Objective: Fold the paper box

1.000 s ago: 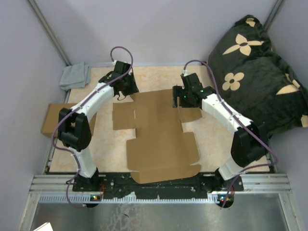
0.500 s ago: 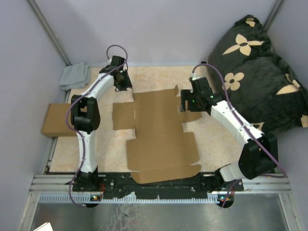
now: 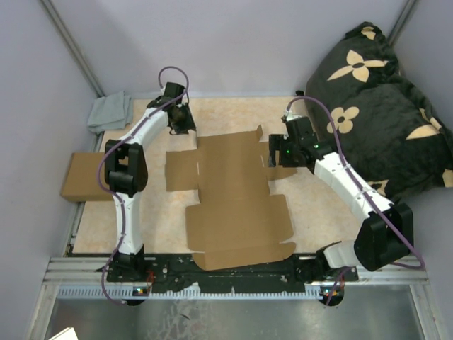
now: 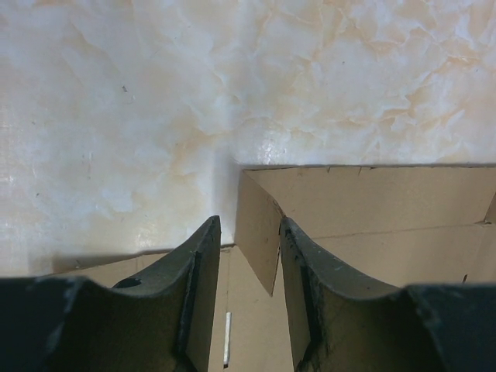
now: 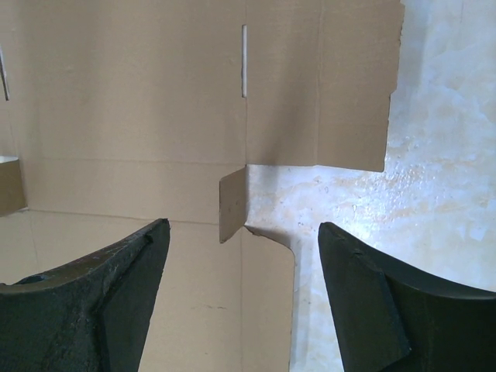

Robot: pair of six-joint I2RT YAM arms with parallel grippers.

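Left gripper [image 3: 181, 120] is in the upper left of the overhead shot, just off the box's [image 3: 237, 198] upper left corner, over the bare table [image 3: 318, 205]. On its wrist cam the left fingers [image 4: 198, 302] poke up from the bottom of the frame, partway apart and clamping nothing. A little raised tab [image 4: 260, 232] of cardboard stands in the gap just past the tips. Can't tell if the right-hand finger is actually touching it or not.

Right gripper [image 3: 277, 150] is right of centre overhead, at the box's right edge over a side flap [image 3: 282, 170]. On its wrist cam the right fingers [image 5: 101, 310] sit in the two lower corners, spread wide with nothing between them. Past them there's cardboard on the left and table on the right. There's also a small bent tab [image 5: 231, 205] mid-frame and a thin slit [image 5: 244, 60] near the top.

The box itself lies opened out, mostly flat, in the middle of the table. Its upper right corner flap [image 3: 256, 136] is sticking up a bit.

Further out, there's a grey cloth [image 3: 110, 111] in the upper left. A second box [image 3: 81, 176] lies flat at the left edge. A black cushion [image 3: 375, 106] with tan flowers fills the upper right.
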